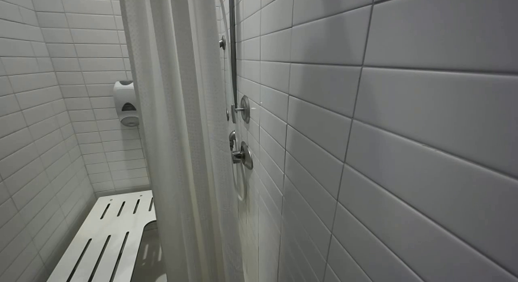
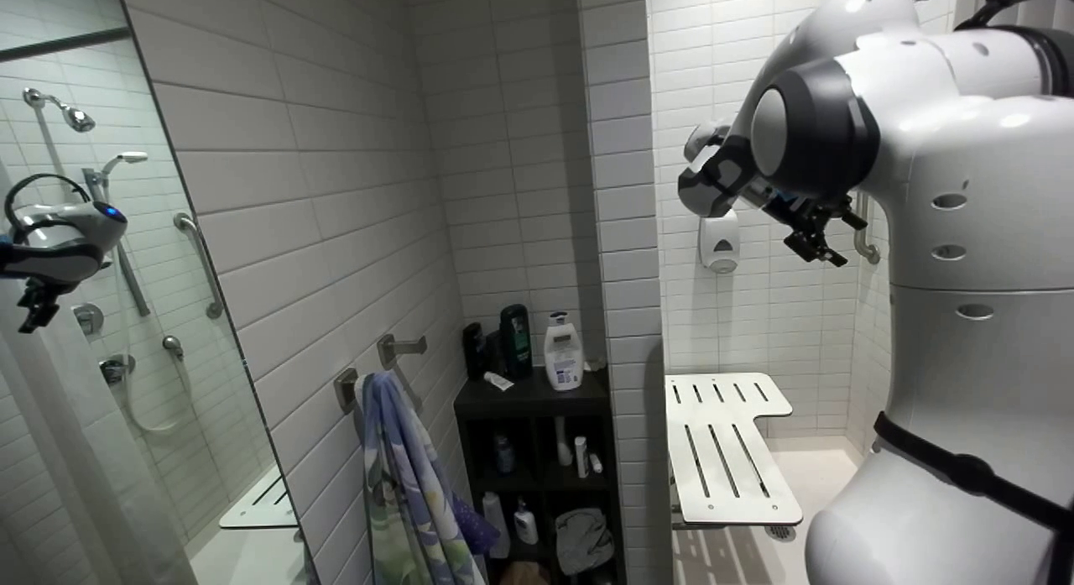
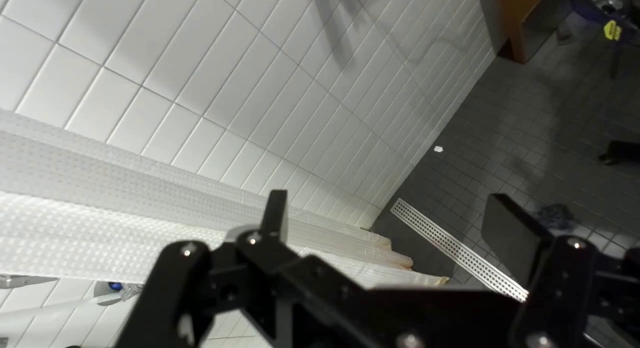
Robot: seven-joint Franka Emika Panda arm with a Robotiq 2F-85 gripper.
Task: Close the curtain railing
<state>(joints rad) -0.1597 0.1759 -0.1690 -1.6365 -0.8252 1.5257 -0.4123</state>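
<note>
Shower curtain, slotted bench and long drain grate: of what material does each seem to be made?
Shower curtain: thin fabric, fibre unclear, with a matte waffle-like texture and soft vertical folds.
Slotted bench: probably rigid plastic or laminate, smooth and white, with clean-cut slots.
Long drain grate: likely stainless steel, with a silvery finish and rows of holes.

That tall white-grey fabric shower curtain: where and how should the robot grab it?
Probably pinch the curtain by its edge away from the white tiled wall, coming from the side with the flat white slatted bench: the other edge hangs close to the wall. The long folds run vertically, so the open black two-fingered claw should close across one.
</note>
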